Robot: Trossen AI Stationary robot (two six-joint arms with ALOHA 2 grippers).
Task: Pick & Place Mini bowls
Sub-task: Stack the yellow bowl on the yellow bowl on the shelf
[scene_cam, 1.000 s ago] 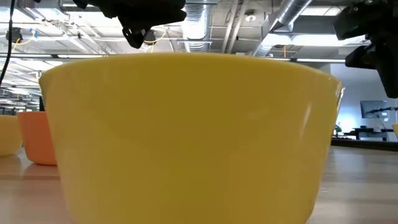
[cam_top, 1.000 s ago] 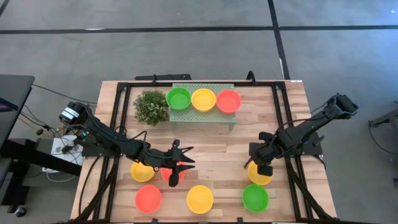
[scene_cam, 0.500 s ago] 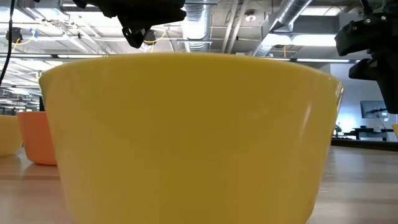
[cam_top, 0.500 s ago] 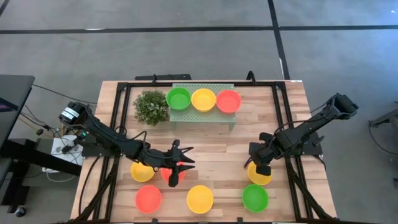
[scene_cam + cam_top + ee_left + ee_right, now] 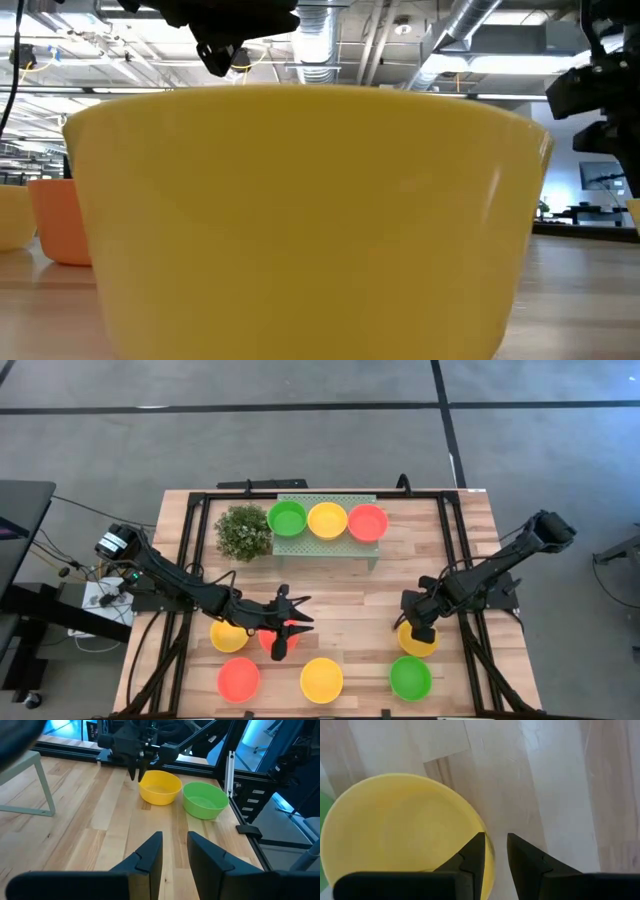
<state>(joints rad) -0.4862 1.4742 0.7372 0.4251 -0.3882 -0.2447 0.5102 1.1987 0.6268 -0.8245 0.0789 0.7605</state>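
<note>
Nine mini bowls on the table (image 5: 330, 600): four yellow, two green, three red-orange. One of each colour in a row on the pale green perforated tray (image 5: 325, 545), bushy plant (image 5: 243, 532) just beside. Front-centre yellow bowl (image 5: 300, 220) fills the low view, blocking most else. Left gripper (image 5: 290, 624) over a red-orange bowl (image 5: 276, 638), fingers slightly apart, empty. Right gripper (image 5: 494, 855), narrowly parted, straddles the rim of another yellow bowl (image 5: 400, 830), seen from its wrist.
</note>
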